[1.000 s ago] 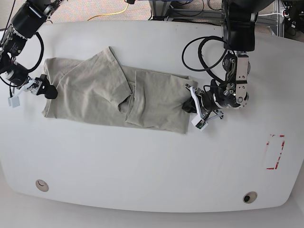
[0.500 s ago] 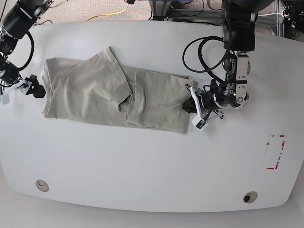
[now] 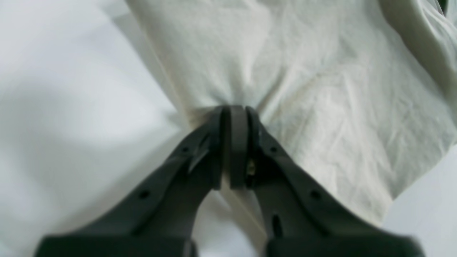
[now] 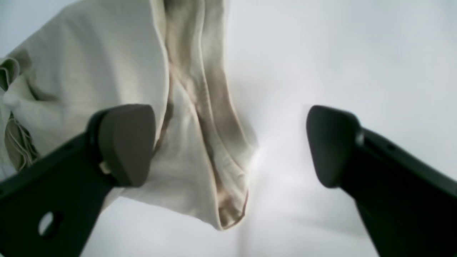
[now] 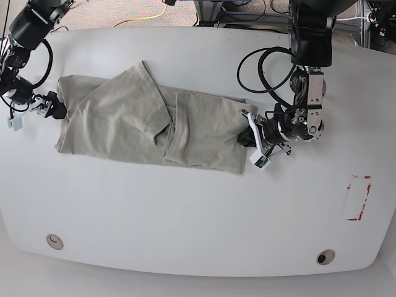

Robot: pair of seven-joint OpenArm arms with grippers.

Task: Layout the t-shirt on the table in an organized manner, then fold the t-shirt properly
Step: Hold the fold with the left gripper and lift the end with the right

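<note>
The khaki-grey t-shirt (image 5: 124, 124) lies wrinkled and partly folded over itself across the far middle of the white table (image 5: 185, 210). My left gripper (image 5: 247, 133) is at the shirt's right edge. In the left wrist view it (image 3: 234, 110) is shut on a pinch of t-shirt (image 3: 321, 89) fabric, with creases fanning out from the pinch. My right gripper (image 5: 55, 109) is at the shirt's left edge. In the right wrist view it (image 4: 228, 146) stands wide open, one finger (image 4: 125, 142) over the t-shirt (image 4: 89, 71) and the other (image 4: 332, 142) over bare table, a hemmed corner between them.
A red-outlined rectangle (image 5: 357, 198) marks the table's right side. Two round holes (image 5: 54, 241) (image 5: 325, 256) sit near the front edge. Black cable loops (image 5: 263, 74) hang by the left arm. A yellow cable (image 5: 145, 18) lies on the floor beyond the far edge.
The open right gripper drew back left from the shirt's left edge, then returned slightly higher along that edge. The left gripper kept its pinch and place.
</note>
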